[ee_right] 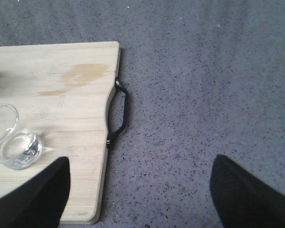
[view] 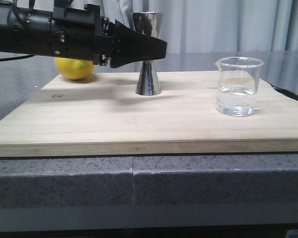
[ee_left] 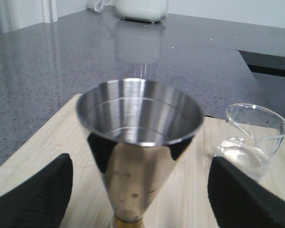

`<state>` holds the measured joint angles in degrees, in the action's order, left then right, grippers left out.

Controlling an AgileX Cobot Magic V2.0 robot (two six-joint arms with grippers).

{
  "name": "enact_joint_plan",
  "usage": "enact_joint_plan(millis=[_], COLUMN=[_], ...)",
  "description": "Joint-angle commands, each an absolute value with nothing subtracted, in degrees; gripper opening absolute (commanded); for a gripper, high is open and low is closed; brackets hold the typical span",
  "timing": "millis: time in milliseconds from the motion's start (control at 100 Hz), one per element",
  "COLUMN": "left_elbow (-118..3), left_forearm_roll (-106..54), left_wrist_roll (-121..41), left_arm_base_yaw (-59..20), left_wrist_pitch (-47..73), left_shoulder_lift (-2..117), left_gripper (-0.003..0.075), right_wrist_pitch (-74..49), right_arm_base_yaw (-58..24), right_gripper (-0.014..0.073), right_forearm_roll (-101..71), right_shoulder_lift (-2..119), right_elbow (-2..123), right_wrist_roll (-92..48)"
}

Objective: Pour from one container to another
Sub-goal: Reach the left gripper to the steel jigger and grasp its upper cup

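Note:
The steel hourglass jigger [view: 148, 54] stands upright at the back middle of the wooden board [view: 114, 119]. My left gripper [view: 161, 48] reaches in from the left at the height of its upper cup, and it is open. In the left wrist view the jigger [ee_left: 140, 142] stands between the two black fingers [ee_left: 33, 194] with a gap on each side. The clear glass beaker [view: 237, 85], part full of clear liquid, stands on the board's right side. My right gripper [ee_right: 138, 194] is open over the counter beside the board's right edge, with the beaker [ee_right: 12, 140] off to one side.
A yellow lemon [view: 75, 68] lies at the board's back left, behind my left arm. The board has a black handle [ee_right: 119, 114] on its right edge. A white appliance [ee_left: 141, 10] stands far back on the grey counter [ee_right: 204, 95].

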<state>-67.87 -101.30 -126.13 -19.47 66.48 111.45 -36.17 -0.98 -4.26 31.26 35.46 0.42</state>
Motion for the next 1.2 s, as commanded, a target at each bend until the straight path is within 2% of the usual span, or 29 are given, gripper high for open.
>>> enact_joint_plan(millis=[0, 80, 290, 470, 1190], left_elbow=[-69.93, -69.93, -69.93, -69.93, -73.00], left_forearm_roll=[-106.17, -106.17, -106.17, -106.17, -106.17], left_wrist_roll=[-126.13, -126.13, -126.13, -126.13, -125.75], left_arm_base_yaw=[-20.37, -20.60, -20.60, -20.60, -20.60], left_wrist_pitch=[70.98, 70.63, 69.40, 69.49, 73.28], left_shoulder_lift=[108.76, 108.76, 108.76, 108.76, 108.76], left_gripper=[0.0544, 0.0524, 0.0356, 0.0272, 0.0260], right_wrist_pitch=[-32.28, -32.28, -32.28, -32.28, -32.28], right_arm_base_yaw=[-0.64, -0.64, -0.64, -0.64, -0.64], right_gripper=[0.0547, 0.0547, 0.0547, 0.0547, 0.0547], right_forearm_roll=[-4.56, -4.56, -4.56, -4.56, -4.56], right_shoulder_lift=[31.77, 31.77, 31.77, 31.77, 31.77], right_elbow=[37.67, 37.67, 37.67, 37.67, 37.67], right_wrist_roll=[0.00, 0.00, 0.00, 0.00, 0.00])
